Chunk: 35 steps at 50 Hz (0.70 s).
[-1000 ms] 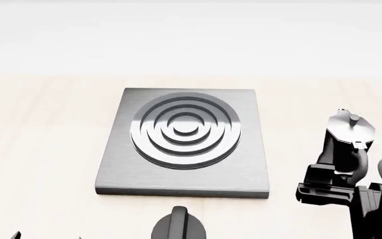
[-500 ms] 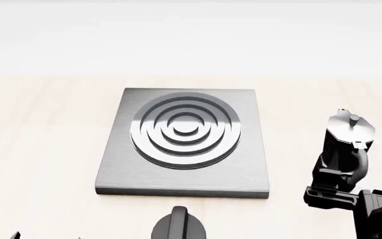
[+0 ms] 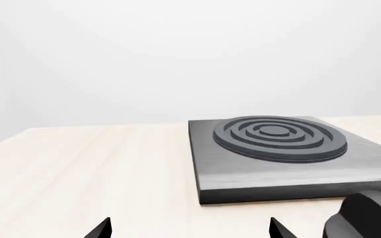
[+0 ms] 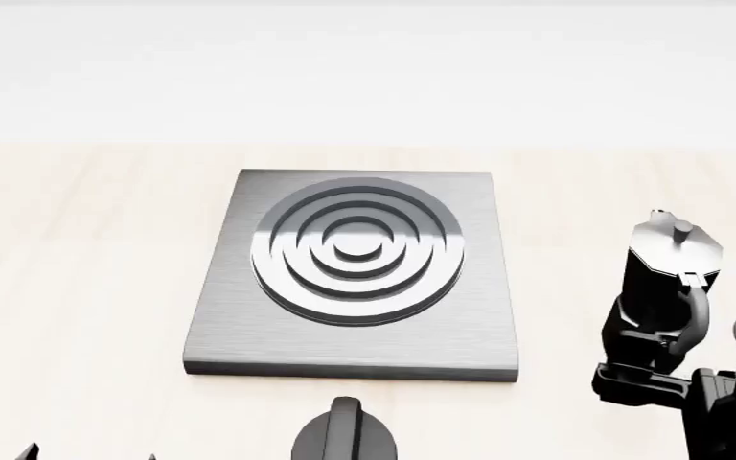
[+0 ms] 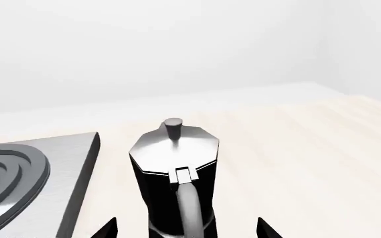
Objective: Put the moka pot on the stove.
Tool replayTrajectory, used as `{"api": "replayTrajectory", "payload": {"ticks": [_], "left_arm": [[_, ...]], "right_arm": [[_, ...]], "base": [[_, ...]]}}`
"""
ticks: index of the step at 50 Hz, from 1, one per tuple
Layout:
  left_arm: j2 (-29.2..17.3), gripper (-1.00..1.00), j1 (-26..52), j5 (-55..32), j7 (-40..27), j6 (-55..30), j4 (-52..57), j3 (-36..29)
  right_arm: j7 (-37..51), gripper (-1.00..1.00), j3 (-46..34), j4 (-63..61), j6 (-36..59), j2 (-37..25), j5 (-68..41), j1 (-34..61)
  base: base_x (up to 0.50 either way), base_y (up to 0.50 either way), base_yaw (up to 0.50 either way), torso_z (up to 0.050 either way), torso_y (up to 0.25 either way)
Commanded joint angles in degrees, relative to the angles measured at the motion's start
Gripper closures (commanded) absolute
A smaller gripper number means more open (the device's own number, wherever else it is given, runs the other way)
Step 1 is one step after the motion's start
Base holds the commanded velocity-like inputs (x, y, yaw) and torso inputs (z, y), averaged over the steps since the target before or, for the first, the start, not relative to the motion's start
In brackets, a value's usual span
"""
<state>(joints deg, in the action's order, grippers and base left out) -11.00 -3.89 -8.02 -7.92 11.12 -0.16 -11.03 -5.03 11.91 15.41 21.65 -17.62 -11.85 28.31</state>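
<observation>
A pale wooden desk [image 4: 87, 287] lay under a plain white backdrop, with little on it. Near its middle sat the stove [image 4: 357, 278], a flat square plate of brushed grey metal with a round burner of raised concentric rings. The moka pot [image 4: 666, 278], tall, glossy black and faceted with a silvery lid and small knob, stood upright on the bare desk to the right of the stove, apart from the plate's edge. Its curved side handle faced the robot. A short round black knob [image 4: 346, 436] with a ridge sat just in front of the stove.

The right gripper [image 4: 655, 369] hung low at the near side of the pot, by the handle. In the right wrist view its two black fingers [image 5: 104, 229] showed wide apart, one tip on either side of the pot's body, with nothing held between them. The left gripper [image 3: 189, 229] rested well off to the other side, its fingers likewise spread and empty, facing the stove.

The step in hand looked like the approach to the grasp, with the pot not yet lifted. The next move would likely call for easing the right fingers forward around the pot's body or handle and closing squarely, since a glossy, narrow-waisted pot could tip or slip if caught off-centre. The lift and carry to the burner remained.
</observation>
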Motion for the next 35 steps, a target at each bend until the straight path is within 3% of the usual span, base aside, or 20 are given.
{"api": "replayTrajectory", "payload": {"ticks": [1,35], "left_arm": [[-0.38,-1.00,-0.20,-1.01,-0.10,0.23,1.35,0.37],[-1.45,-1.00,0.09,-1.53,-1.28,-0.19,1.87,-0.66]], "right_arm": [[-0.61,-1.00,-0.40,3.07,-0.40,-0.59,0.77,1.75],[-3.17,-1.00,-0.97,18.97,-8.18,-0.50,0.36,8.28]], "base": [[0.00,0.00,0.00,0.000,0.000],[0.00,0.00,0.00,0.000,0.000]]}}
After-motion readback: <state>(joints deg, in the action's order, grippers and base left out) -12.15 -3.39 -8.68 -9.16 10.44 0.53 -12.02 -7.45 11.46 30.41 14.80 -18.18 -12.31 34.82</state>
